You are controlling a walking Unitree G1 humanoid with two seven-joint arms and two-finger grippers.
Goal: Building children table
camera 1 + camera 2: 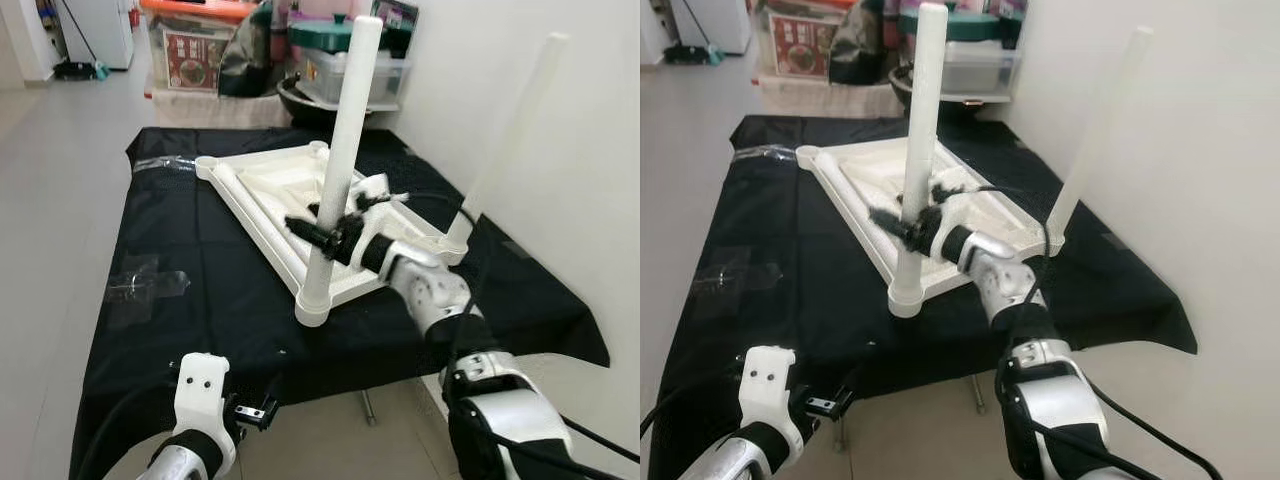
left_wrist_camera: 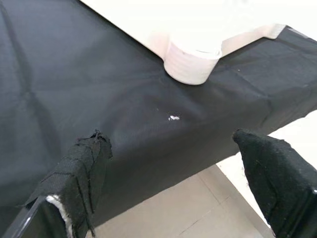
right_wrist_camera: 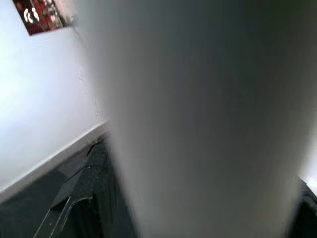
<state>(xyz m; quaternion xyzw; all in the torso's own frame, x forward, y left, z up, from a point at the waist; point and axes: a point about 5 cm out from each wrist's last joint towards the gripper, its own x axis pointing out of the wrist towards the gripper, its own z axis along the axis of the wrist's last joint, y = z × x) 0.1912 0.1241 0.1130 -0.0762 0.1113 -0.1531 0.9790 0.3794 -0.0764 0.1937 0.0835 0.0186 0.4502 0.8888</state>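
Observation:
A white children's table top [image 1: 268,188] lies upside down on a black cloth [image 1: 190,250]. One white leg [image 1: 345,130] stands upright in the near corner socket [image 1: 318,308]. My right gripper [image 1: 325,232] is open around this leg about a third of the way up, and the leg [image 3: 198,119] looms close and blurred in the right wrist view. A second white leg [image 1: 510,130] stands at the right corner by the wall. My left gripper [image 1: 255,412] hangs open, low at the cloth's front edge, its fingers [image 2: 81,173] wide apart and facing the socket [image 2: 192,62].
A white wall [image 1: 560,150] runs close along the right side. Storage boxes [image 1: 195,45] and a clear bin [image 1: 345,72] stand behind the table. A strip of clear tape [image 1: 145,285] sticks to the cloth at the left. Pale floor [image 1: 60,200] lies to the left.

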